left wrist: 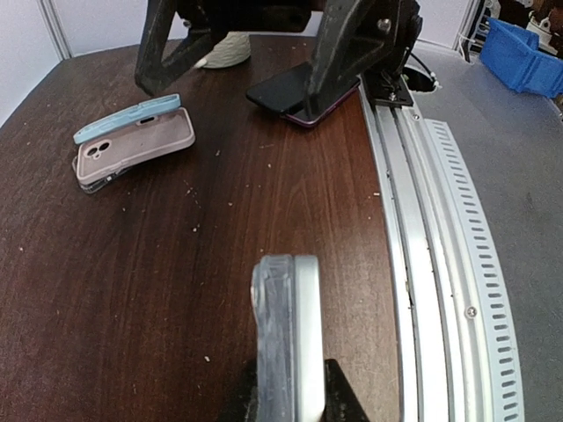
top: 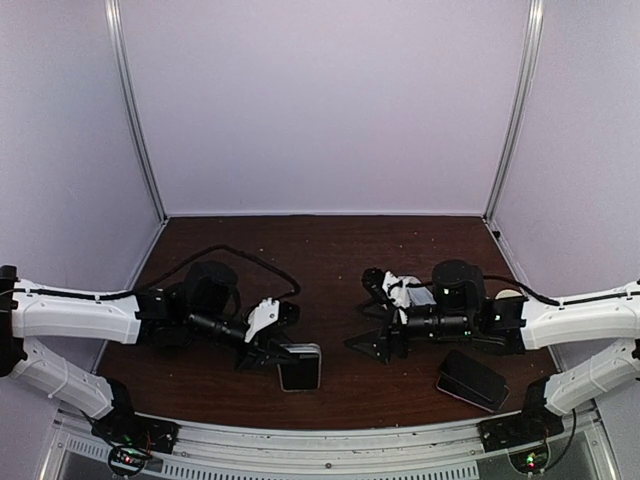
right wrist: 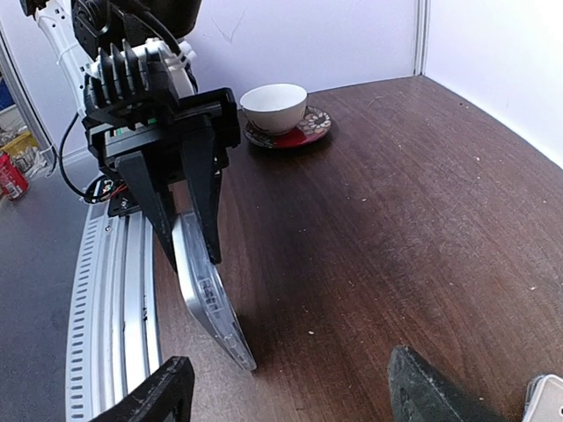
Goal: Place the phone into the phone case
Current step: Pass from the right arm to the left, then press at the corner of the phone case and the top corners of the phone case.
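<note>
- Silver phone (left wrist: 305,338) stands on edge at 6 o'clock, clamped by left gripper (top: 278,352), with grey case (left wrist: 268,338) against its back.
- Seating is apparently partial: whether the corners are in cannot be told.
- Beyond, at 12 o'clock, right gripper (top: 372,316) is spread wide, grasping nothing.

Diffuse, even light; soft shadows on worktop (top: 330,250); top view bowed at edges; right tool (right wrist: 290,387) defocused close-up.

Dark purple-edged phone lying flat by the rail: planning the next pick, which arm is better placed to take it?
Right. The right gripper is open, empty and close to the dark purple-edged phone; the left gripper is shut on a silver-edged phone.
</note>
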